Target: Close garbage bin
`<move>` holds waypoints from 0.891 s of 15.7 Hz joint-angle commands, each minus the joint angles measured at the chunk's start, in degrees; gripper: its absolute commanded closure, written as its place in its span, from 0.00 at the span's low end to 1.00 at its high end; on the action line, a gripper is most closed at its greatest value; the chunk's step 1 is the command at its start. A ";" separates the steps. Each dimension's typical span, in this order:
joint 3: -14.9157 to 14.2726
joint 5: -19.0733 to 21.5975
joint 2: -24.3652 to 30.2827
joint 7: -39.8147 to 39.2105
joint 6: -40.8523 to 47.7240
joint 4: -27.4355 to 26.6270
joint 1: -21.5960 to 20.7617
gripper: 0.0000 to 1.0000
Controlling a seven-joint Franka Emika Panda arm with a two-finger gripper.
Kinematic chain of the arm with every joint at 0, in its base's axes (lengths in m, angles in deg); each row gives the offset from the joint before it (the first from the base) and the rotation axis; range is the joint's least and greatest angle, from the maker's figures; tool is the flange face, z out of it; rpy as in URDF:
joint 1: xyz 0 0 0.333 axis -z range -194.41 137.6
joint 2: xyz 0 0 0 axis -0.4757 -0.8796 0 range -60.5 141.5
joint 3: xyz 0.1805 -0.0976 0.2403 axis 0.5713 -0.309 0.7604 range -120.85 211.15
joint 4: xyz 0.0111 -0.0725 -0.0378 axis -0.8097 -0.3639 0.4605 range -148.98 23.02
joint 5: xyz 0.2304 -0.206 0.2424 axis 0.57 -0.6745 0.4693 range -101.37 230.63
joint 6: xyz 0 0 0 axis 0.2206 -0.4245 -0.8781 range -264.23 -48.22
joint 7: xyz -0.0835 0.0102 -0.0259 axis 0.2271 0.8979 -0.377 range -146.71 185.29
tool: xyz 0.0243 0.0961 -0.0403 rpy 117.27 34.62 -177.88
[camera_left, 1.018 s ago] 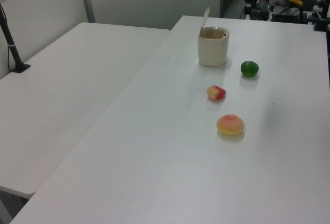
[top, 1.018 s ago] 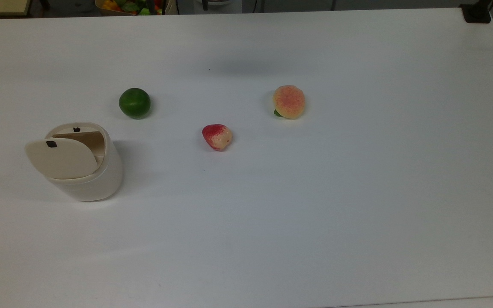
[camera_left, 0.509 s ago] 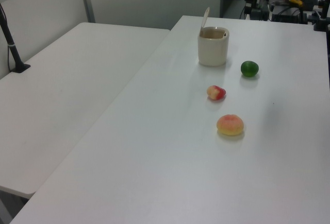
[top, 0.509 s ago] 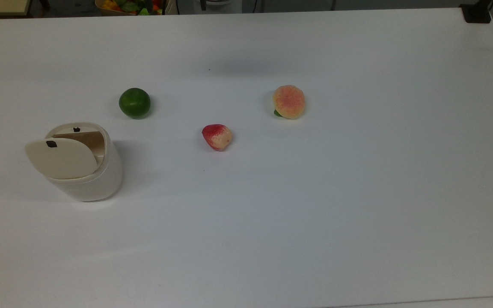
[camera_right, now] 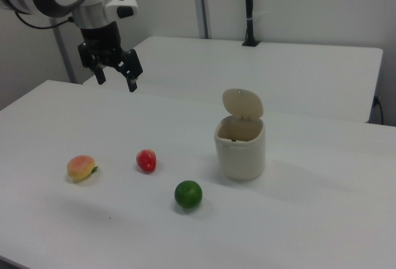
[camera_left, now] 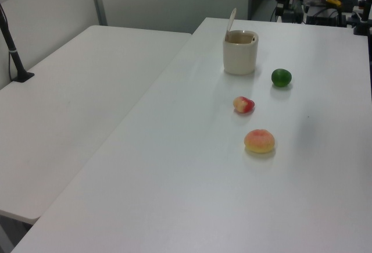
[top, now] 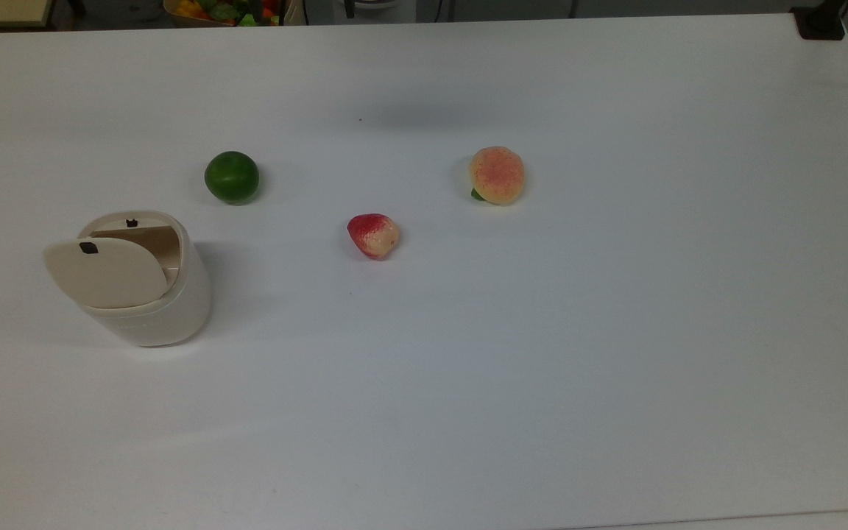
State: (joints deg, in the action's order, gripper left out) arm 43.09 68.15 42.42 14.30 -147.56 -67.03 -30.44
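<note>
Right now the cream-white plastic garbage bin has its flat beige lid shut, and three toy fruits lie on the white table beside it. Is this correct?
Not quite: the flat beige lid stands raised, so the cream-white plastic garbage bin is open, as the right view shows. The rest holds: a green round fruit, a red strawberry and a peach lie on the white table beside it.

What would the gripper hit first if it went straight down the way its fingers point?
Probably bare table. The open gripper hangs high, fingers pointing down, and nothing lies directly under it in the right view. The strawberry and peach seem nearer the camera, though depth is unclear.
</note>
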 commanded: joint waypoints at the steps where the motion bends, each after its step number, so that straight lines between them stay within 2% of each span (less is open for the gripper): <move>1: -0.84 -0.54 0.98 -1.07 -1.68 -1.66 -0.86 0.04; 2: -0.84 -0.54 0.98 -1.16 -1.68 -1.66 -0.86 0.04; 6: -0.84 -0.54 0.98 -2.21 -1.77 -1.75 -0.86 0.23; 8: -0.84 -0.45 0.89 -2.21 -1.77 -1.75 -0.78 0.48; 9: -0.84 -0.45 0.89 -2.21 -1.77 -1.75 -0.78 0.56; 14: -0.84 -0.10 0.89 -2.21 -1.86 -1.75 -0.69 0.89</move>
State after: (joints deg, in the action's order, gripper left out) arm 43.09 68.15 42.41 13.18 -147.56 -67.06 -30.44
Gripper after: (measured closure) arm 0.767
